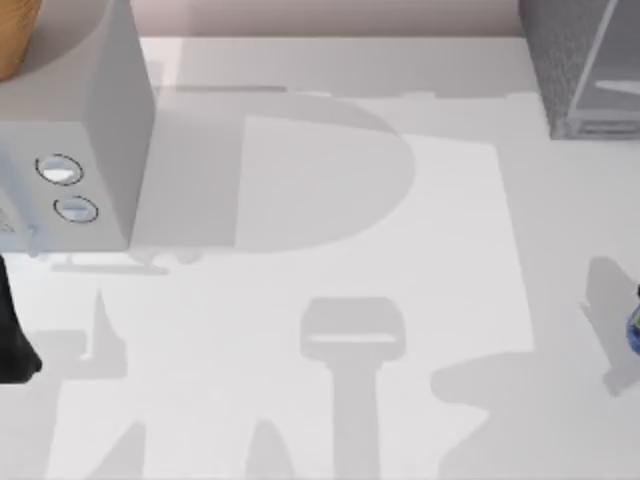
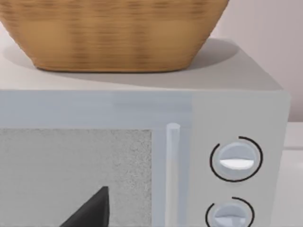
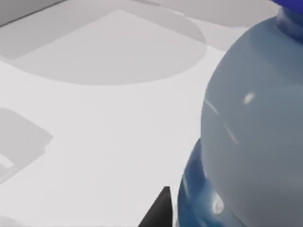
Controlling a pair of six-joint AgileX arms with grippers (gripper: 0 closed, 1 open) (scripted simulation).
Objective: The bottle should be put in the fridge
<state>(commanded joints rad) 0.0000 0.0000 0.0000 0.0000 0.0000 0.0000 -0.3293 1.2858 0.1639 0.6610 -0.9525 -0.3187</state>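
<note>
white table (image 1: 330,330) with the fridge (image 1: 585,65) at its far right corner and a pale grey box with two dials (image 1: 75,150) at the far left.
the bottle (image 1: 634,325) sits at the table's right edge, looming close in the right wrist view; the right end effector's grip state cannot be told. the left arm (image 1: 12,330) waits at the left edge, facing the dial box, which carries a wicker basket (image 2: 113,33).

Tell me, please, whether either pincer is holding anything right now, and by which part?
It cannot be told. The bottle sits very close to the right pincer, with one fingertip beside its label, but no closed hold is visible.
</note>
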